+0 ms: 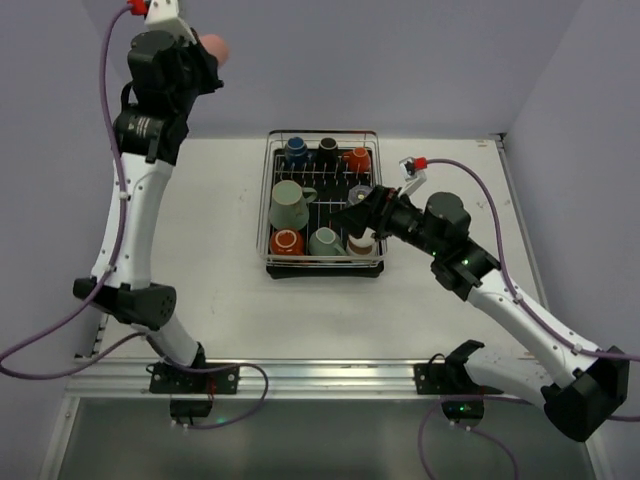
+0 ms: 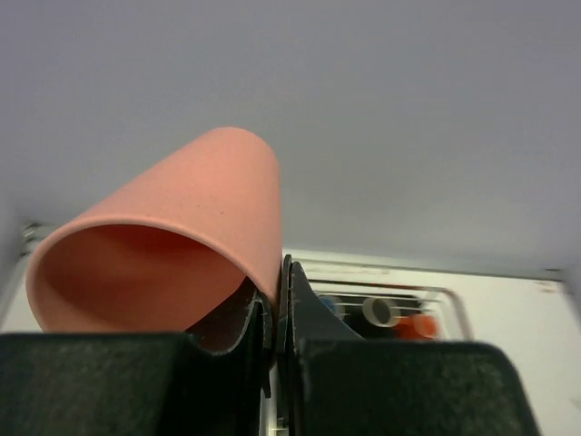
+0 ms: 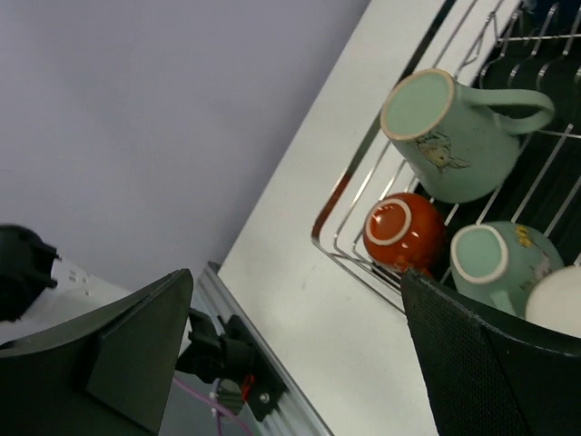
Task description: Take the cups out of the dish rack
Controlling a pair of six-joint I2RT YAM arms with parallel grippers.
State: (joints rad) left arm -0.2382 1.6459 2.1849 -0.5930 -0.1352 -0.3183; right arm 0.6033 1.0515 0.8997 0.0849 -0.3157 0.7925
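Note:
My left gripper [image 1: 205,65] is raised high at the far left, shut on the wall of a salmon-pink cup [image 1: 215,47]. In the left wrist view its jaws pinch that cup [image 2: 182,218] at the rim, one finger inside it. The dish rack [image 1: 325,268] stands mid-table and holds several cups: a tall green one [image 1: 290,205] upside down, a red one [image 1: 287,242], a teal one [image 1: 325,241], blue [image 1: 296,150], black [image 1: 328,150] and orange [image 1: 358,158]. My right gripper [image 1: 358,215] hovers open over the rack's right front part, with nothing between its fingers [image 3: 136,345].
The right wrist view looks across the rack's wire corner [image 3: 363,263] at the green mug [image 3: 454,136], red cup [image 3: 402,232] and teal cup [image 3: 495,259]. White tabletop [image 1: 210,260] lies left of the rack. An aluminium rail [image 1: 320,375] runs along the near edge; purple walls enclose the table.

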